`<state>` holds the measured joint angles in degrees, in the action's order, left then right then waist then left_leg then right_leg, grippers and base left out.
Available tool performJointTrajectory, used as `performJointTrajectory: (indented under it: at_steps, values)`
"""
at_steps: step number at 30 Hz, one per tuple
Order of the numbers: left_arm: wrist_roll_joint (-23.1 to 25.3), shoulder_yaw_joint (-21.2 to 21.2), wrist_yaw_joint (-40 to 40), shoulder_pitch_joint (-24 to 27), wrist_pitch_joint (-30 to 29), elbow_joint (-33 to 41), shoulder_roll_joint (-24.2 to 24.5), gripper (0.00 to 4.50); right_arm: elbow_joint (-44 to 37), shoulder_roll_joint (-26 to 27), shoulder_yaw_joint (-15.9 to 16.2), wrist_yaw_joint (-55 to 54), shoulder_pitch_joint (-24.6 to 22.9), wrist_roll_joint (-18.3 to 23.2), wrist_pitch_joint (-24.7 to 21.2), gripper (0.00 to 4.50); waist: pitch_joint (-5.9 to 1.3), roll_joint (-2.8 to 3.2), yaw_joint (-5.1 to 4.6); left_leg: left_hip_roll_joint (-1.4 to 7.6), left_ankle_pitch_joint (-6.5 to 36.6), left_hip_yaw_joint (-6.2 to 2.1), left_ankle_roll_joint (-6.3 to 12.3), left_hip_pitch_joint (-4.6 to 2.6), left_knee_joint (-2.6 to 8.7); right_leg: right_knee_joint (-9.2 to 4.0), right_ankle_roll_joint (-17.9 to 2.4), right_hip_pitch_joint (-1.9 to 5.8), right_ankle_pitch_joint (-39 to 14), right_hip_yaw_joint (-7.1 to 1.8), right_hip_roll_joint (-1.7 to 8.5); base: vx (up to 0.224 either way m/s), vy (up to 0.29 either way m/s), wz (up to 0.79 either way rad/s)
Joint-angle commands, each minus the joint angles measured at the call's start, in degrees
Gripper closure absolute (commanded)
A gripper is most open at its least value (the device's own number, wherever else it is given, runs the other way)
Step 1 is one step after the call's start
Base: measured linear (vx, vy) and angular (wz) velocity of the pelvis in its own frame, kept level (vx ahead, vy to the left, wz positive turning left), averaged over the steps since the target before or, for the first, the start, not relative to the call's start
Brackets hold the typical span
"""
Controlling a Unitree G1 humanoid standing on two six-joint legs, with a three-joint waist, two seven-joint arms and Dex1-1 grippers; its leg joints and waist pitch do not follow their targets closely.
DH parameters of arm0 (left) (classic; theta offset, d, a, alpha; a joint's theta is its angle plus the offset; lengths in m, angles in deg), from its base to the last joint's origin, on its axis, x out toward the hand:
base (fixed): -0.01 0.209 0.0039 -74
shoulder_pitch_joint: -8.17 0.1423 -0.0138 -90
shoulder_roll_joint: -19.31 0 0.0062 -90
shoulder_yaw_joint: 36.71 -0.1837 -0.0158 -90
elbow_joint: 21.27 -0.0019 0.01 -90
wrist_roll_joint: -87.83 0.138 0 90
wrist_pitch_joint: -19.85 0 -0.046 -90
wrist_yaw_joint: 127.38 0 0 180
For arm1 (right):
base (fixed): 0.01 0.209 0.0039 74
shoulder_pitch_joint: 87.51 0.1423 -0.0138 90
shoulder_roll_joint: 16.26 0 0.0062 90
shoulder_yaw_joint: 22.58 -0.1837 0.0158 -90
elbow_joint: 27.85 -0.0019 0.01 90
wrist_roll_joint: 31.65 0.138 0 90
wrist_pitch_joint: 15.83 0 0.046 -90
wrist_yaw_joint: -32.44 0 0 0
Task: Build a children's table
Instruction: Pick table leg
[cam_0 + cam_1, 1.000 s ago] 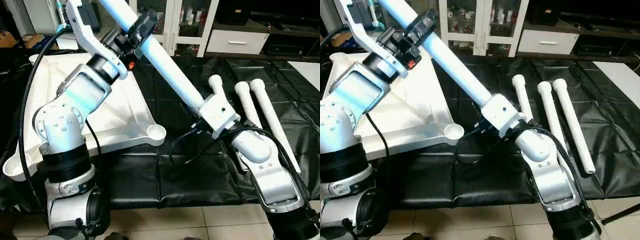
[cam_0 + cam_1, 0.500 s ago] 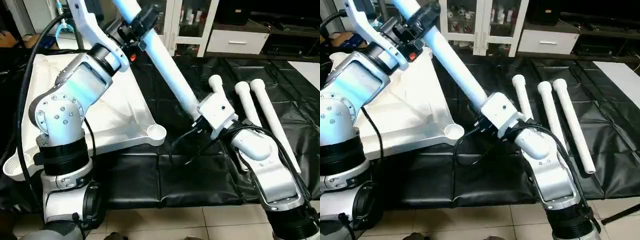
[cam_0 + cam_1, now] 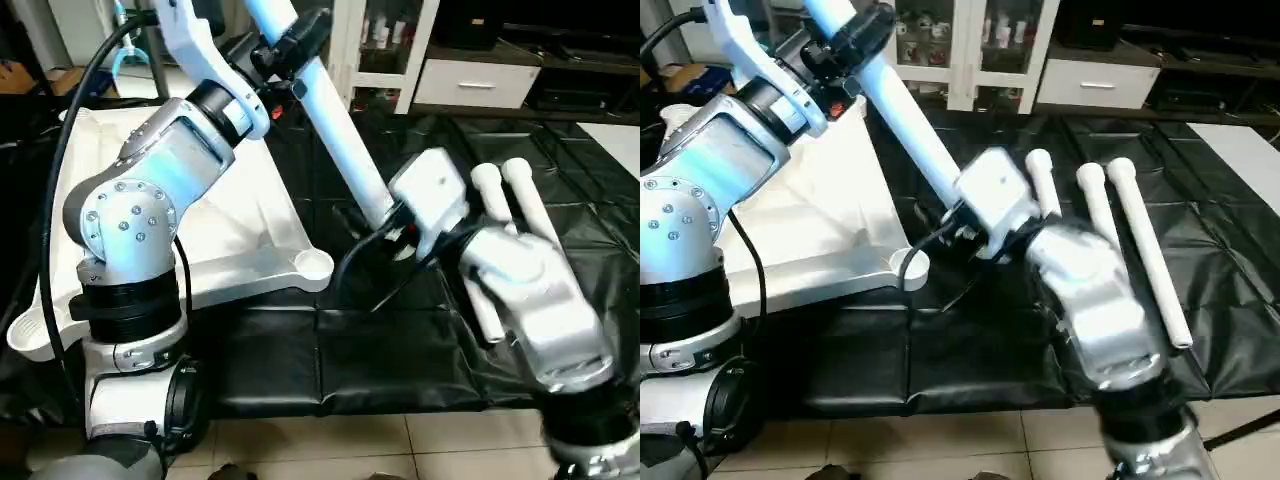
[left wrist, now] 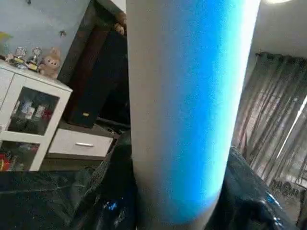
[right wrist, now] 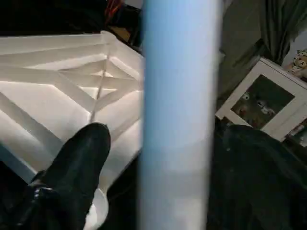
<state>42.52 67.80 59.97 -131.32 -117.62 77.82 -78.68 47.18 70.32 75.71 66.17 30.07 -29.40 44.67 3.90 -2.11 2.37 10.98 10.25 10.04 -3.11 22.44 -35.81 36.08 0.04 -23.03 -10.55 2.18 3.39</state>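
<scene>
Because a leg [image 3: 335, 125] must enter its socket end-on, it is carried clear of the mat and tilted, its upper part clamped between the black fingers of the left gripper [image 3: 292, 40], which closes on the tube from both sides. The lower end of this leg lies at the right gripper [image 3: 400, 222]. In the right wrist view one black finger [image 5: 76, 165] stands away from the tube with a visible gap, so this gripper is judged to be spread and not clamping; the left gripper alone appears to bear the leg.

The tabletop [image 3: 240, 225] lies underside up, below and beside the left gripper, so that its ribbed bracing and round corner sockets face upward for insertion. The nearest corner socket [image 3: 312, 266] sits just beside the right gripper, on the side toward the left arm, and holds nothing. A second socket [image 3: 25, 333] at the near outer corner is likewise unfilled.

Three remaining legs [image 3: 1145, 250] lie side by side on the black mat [image 3: 1240, 250] beyond the right gripper, staged within reach.
</scene>
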Motion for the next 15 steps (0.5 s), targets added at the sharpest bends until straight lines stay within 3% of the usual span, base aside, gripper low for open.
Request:
performJointTrajectory:
  at_steps: [1, 7, 10, 15]
  values:
    - [-0.46, -0.77, 0.4, -0.49, -0.29, 0.94, 0.15, 2.91, 0.99, -1.27, -0.93, 1.77, 0.21, 0.54, -1.29, 0.1, -4.22, 0.23, 0.08, 1.57, 10.34, -0.5, -2.61, -1.48, 4.26, -4.1, -9.28, 2.56, -9.31, -2.29, 3.24, 0.0, 0.0, 0.0]
    - [-0.82, -1.34, 1.69, -0.03, -0.78, 1.49, 0.65, 2.91, -0.45, -2.94, -0.32, 5.21, -0.73, 2.57, -5.32, 0.07, -4.22, 0.09, 0.19, 1.64, 10.11, -0.54, -2.15, -1.44, 4.24, -4.17, -9.72, 2.63, -10.35, -2.29, 3.46, 0.0, 0.0, 0.0]
    - [-1.29, -1.82, 2.71, 0.15, -1.11, 1.91, 1.11, 2.91, -1.47, -4.62, -0.21, 7.18, -1.12, 5.53, -7.84, 0.07, -4.18, 0.17, 0.28, 1.66, 10.37, -0.59, -2.29, -1.54, 4.26, -4.23, -9.67, 2.67, -10.68, -2.25, 3.38, 0.0, 0.0, 0.0]
    - [-2.42, -2.88, 4.44, 0.52, -2.05, 2.88, 1.43, 2.91, -0.3, -5.61, -0.78, 9.6, -1.19, 7.13, -8.03, 0.07, -4.21, 0.45, 0.52, 1.68, 10.37, -0.58, -2.38, -1.46, 4.22, -4.17, -9.99, 2.57, -10.67, -2.26, 3.47, 0.0, 0.0, 0.0]
